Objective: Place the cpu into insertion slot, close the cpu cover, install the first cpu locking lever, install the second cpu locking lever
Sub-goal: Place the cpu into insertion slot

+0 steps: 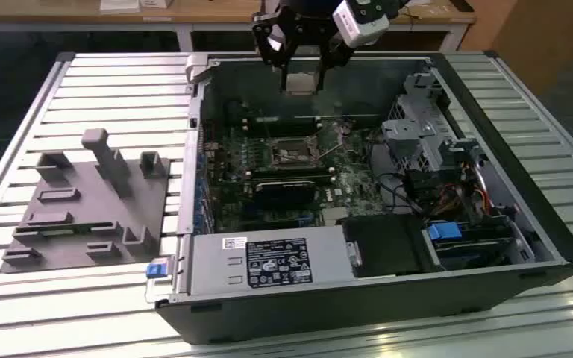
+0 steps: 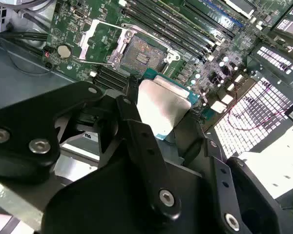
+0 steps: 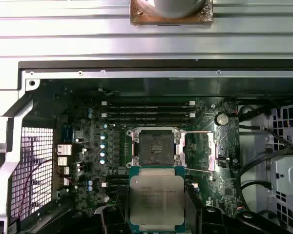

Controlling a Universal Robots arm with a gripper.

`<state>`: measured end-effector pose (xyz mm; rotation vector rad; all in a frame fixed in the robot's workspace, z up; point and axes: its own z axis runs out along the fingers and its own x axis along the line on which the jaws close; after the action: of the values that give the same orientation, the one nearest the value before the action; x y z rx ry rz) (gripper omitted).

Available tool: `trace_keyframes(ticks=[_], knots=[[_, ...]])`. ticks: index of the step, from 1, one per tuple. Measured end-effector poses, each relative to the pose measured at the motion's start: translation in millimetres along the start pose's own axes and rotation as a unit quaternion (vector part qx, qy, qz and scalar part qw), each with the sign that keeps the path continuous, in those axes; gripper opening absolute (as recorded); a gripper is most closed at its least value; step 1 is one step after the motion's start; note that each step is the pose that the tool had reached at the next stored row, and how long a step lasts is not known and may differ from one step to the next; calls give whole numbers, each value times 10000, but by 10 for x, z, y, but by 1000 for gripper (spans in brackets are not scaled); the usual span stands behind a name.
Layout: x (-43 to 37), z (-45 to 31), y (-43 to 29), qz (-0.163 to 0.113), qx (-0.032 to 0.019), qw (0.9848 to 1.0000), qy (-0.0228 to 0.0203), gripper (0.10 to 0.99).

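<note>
My gripper (image 1: 301, 73) hangs above the board in the open computer case (image 1: 525, 224), shut on the cpu (image 1: 300, 83), a flat square chip with a dull silvery top. In both wrist views the cpu (image 3: 156, 195) (image 2: 162, 105) sits between the black fingers (image 2: 136, 131), held well above the board. The insertion slot (image 3: 154, 146) (image 2: 141, 51) (image 1: 292, 154) lies bare, its dark centre uncovered. The cpu cover (image 3: 199, 150) (image 2: 100, 36) is swung open beside the slot. A thin wire locking lever (image 3: 200, 170) stands free next to it.
A grey fixture block (image 1: 87, 201) with upright holders lies on the slatted table at the exterior view's left. Inside the case are the power supply (image 1: 266, 261), a metal drive cage (image 1: 416, 134), loose cables (image 1: 465, 198) and long memory slots (image 3: 146, 109) next to the socket.
</note>
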<state>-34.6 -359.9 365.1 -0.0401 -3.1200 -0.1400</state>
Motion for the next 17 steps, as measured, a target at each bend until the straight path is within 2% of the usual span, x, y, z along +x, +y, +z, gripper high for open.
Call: trace_keyframes(ticks=[7, 17], knots=[[0, 2, 0, 0, 1, 10000, 0, 537], [-1, 57, -5, 0, 0, 10000, 0, 537]])
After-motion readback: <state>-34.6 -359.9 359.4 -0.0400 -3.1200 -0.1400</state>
